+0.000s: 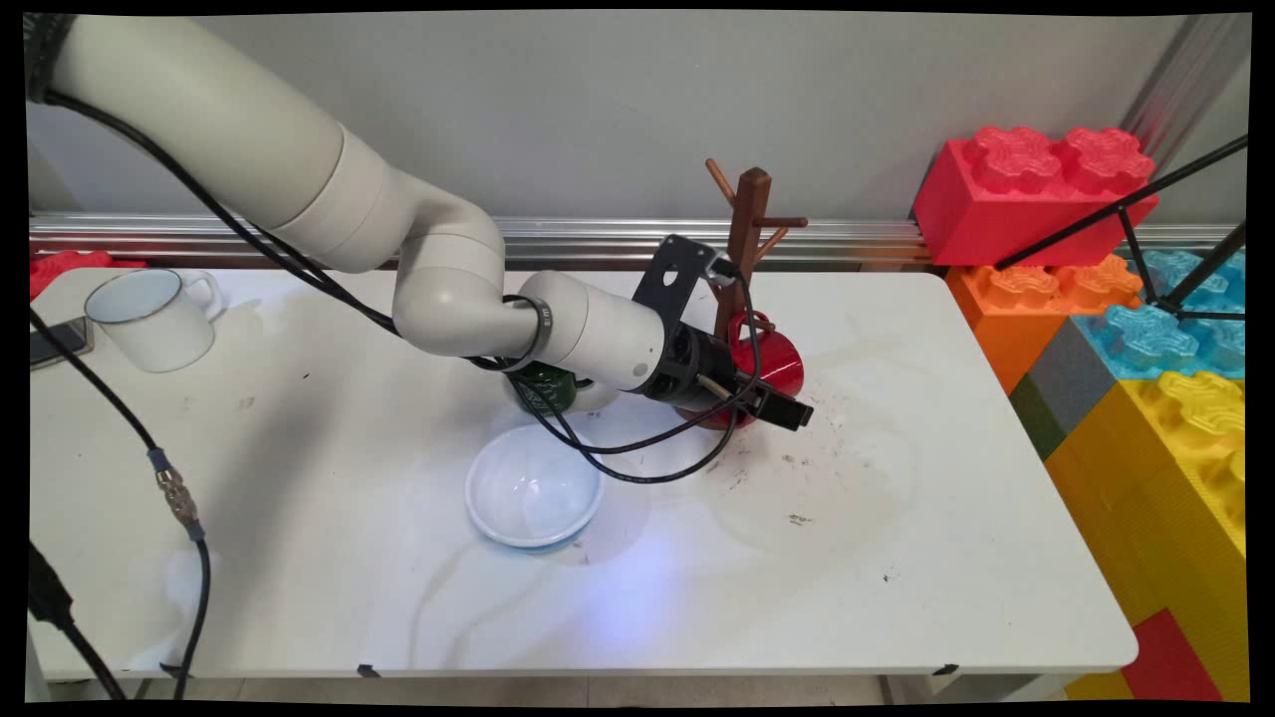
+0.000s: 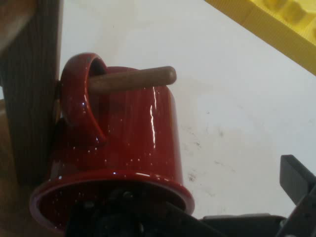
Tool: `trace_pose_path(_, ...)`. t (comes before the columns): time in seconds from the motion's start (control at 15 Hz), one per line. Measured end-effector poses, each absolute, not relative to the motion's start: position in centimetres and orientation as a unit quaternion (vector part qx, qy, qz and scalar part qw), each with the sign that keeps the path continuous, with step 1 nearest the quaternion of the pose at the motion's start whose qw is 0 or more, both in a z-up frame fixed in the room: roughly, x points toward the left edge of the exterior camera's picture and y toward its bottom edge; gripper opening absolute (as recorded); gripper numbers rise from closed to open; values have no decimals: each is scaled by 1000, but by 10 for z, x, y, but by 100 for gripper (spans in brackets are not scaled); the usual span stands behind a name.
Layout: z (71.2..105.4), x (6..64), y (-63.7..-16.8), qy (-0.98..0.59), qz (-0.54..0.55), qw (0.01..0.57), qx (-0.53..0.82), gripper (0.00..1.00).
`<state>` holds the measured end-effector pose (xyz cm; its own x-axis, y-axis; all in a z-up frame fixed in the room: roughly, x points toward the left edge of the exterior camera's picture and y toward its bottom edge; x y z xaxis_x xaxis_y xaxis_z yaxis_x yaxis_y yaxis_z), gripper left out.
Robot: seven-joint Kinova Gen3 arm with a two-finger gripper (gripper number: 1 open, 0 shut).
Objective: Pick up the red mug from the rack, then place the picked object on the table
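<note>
From the main view, the tool [image 1: 782, 406] sits low over the white tabletop [image 1: 896, 558], just beside the red mug [image 1: 782, 363] hanging on the wooden mug tree [image 1: 747, 234]. A green mug [image 1: 543, 390] is partly hidden behind the arm, with a white bowl [image 1: 534, 492] nearer and a white mug [image 1: 154, 319] far left.

In the hand view, the red mug's [image 2: 128, 143] handle is hooked over a wooden peg [image 2: 143, 79]. The tool is released, not clenched.
</note>
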<state>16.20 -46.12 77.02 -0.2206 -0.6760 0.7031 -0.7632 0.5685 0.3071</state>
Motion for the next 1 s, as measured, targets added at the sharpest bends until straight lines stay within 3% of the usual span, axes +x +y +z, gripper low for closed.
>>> trace_pose_path(0.2, 770, 163, -463, -775, 52, 422, 468, 100)
trace_pose_path(0.27, 770, 163, -463, -773, 53, 423, 470, 0)
trace_pose_path(1.0, 771, 174, -461, -760, 56, 414, 497, 0)
